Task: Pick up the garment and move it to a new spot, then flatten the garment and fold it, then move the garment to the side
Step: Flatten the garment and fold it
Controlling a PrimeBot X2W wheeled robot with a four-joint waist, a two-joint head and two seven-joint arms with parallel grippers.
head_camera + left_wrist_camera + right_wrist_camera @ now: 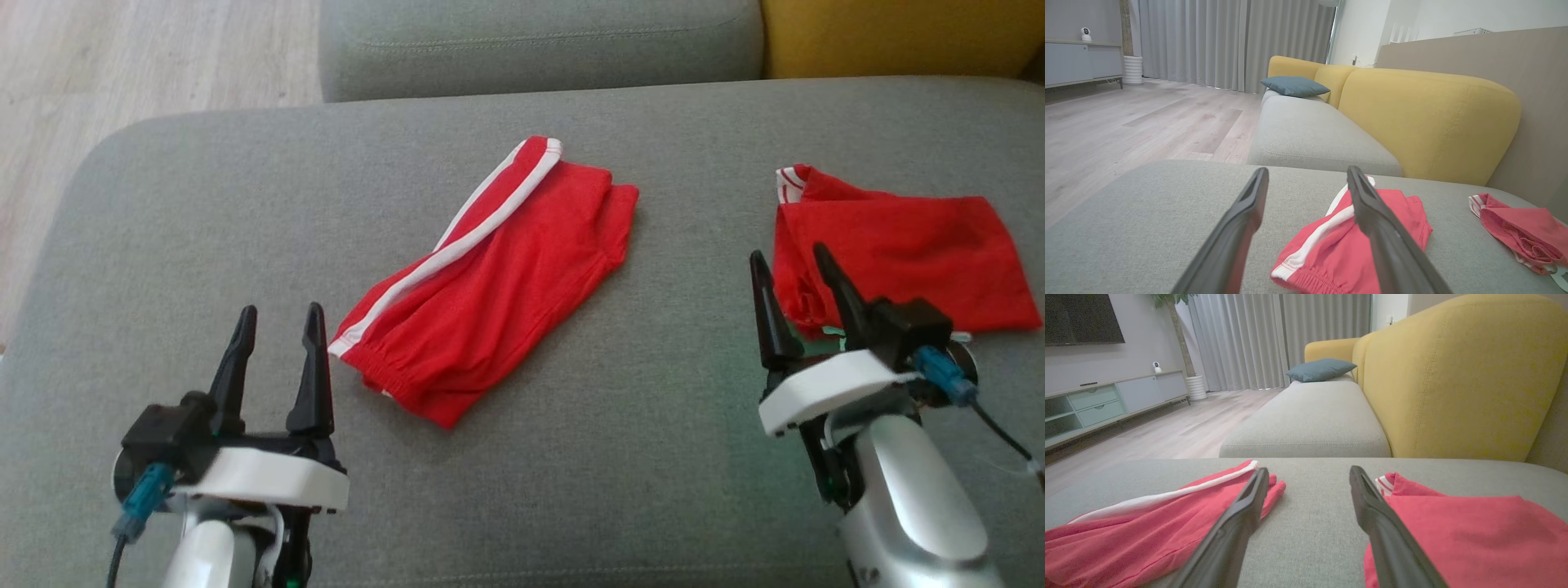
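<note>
On a grey fabric sofa cushion (571,490), red shorts with a white side stripe (490,286) slant mid-frame from lower left to upper right — waistband end nearest the left gripper (281,309), jaws wide, empty; right gripper (788,251) likewise, beside another red garment (906,253).

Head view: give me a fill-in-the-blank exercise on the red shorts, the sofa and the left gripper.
The red shorts carry a ____ side stripe.
They lie on a ____ seat cushion.
The sofa back behind is ____.
On the left gripper the fingers stand ____.
Missing: white, grey, yellow, open.
</note>
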